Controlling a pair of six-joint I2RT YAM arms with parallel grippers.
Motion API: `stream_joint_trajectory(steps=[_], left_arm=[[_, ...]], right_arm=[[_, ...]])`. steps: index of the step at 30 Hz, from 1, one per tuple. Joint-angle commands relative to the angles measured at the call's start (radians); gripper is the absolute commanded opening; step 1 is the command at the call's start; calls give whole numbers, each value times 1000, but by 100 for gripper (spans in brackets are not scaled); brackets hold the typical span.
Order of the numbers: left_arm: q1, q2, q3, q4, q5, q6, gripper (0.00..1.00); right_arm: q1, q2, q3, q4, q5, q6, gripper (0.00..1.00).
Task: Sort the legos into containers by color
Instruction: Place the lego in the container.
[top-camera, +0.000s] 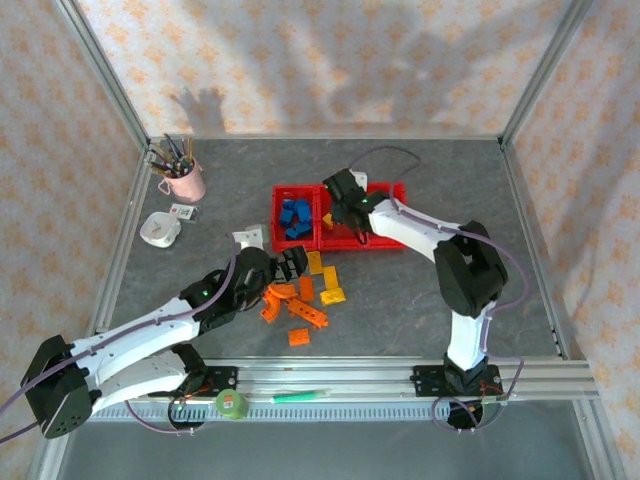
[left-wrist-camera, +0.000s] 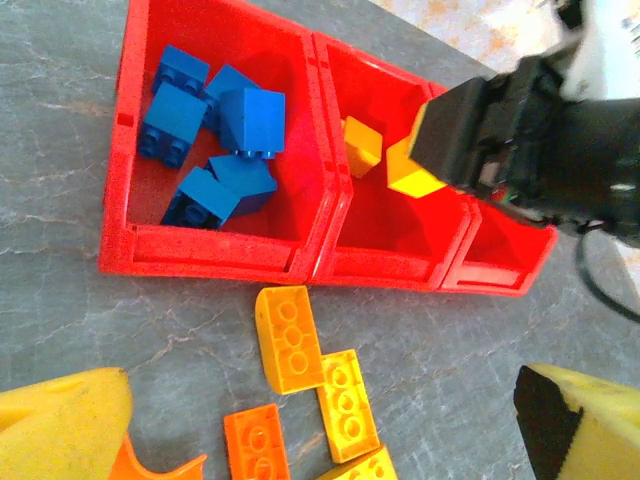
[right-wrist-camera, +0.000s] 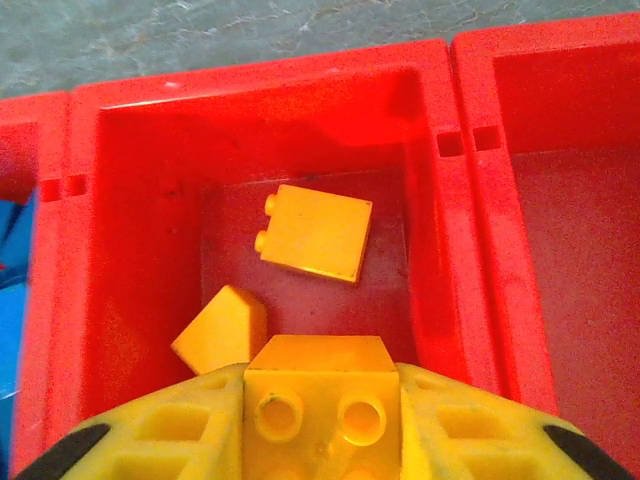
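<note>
Orange and yellow loose legos (top-camera: 305, 300) by the worktop (top-camera: 420, 300) near edge | left fingers (left-wrist-camera: 70, 420) spread wide above them | red containers (left-wrist-camera: 200, 250) mid-worktop: blue bricks (left-wrist-camera: 215, 130) in left bin, two yellow bricks (right-wrist-camera: 312, 233) in middle bin | right fingers (right-wrist-camera: 160, 430) pinching a held yellow brick (right-wrist-camera: 318, 395) over the middle bin

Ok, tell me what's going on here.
The right pincer holds a yellow brick over the middle bin, where two yellow bricks already lie. Blue bricks sit in the neighbouring bin. The left pincer hovers open over the loose orange and yellow bricks on the table.
</note>
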Motion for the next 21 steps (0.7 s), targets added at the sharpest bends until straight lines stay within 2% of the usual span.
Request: stream_joint_trajectory(steps=[1,6,15,21], left_arm=[[15,1,27,63,0,9,99],[27,-5,20,79,15,10,99],[34,-40,17,46,45,16,99],[34,-96,-8,-7,45,15,99]], right_arm=[[-6,38,47,2,13,-17,42],[-6,18,47,6,4,-21,52],[4,-120,-48,13,-60,-4,55],[53,-224,-153,17,-59,34,59]])
